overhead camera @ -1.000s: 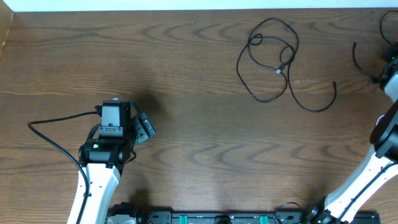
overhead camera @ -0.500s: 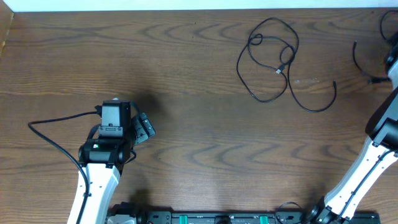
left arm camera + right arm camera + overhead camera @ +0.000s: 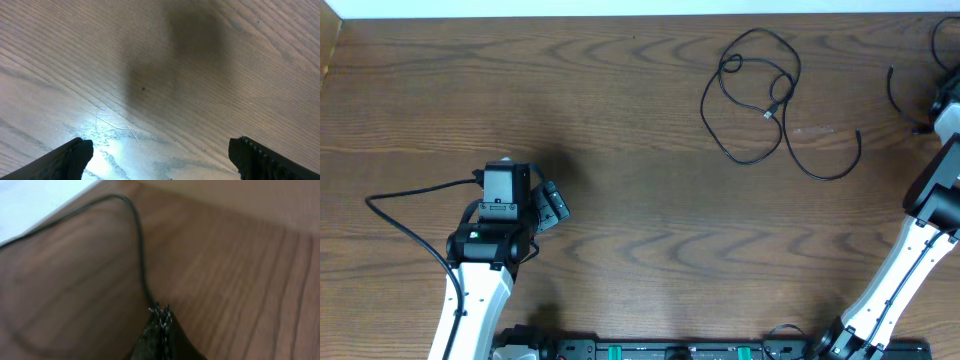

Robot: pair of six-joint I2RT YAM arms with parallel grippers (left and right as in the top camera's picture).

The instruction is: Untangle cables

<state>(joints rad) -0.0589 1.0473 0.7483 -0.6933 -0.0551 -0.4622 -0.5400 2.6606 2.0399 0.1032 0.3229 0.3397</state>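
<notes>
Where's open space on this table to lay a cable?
The table is bare from the left pincer to the looped black cable and at upper left. Crowded: far right, where the right pincer grips a second black cable.

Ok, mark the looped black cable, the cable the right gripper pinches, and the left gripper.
looped black cable [image 3: 728,66]: overhead view, its small top loop.
pinched black cable [image 3: 142,255]: right wrist view, middle of its curve.
left gripper [image 3: 554,204]: overhead view, between its open fingers.

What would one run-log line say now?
left gripper: open, over brown wooden table | right gripper: shut on thin black cable | looped black cable: lying free
</notes>
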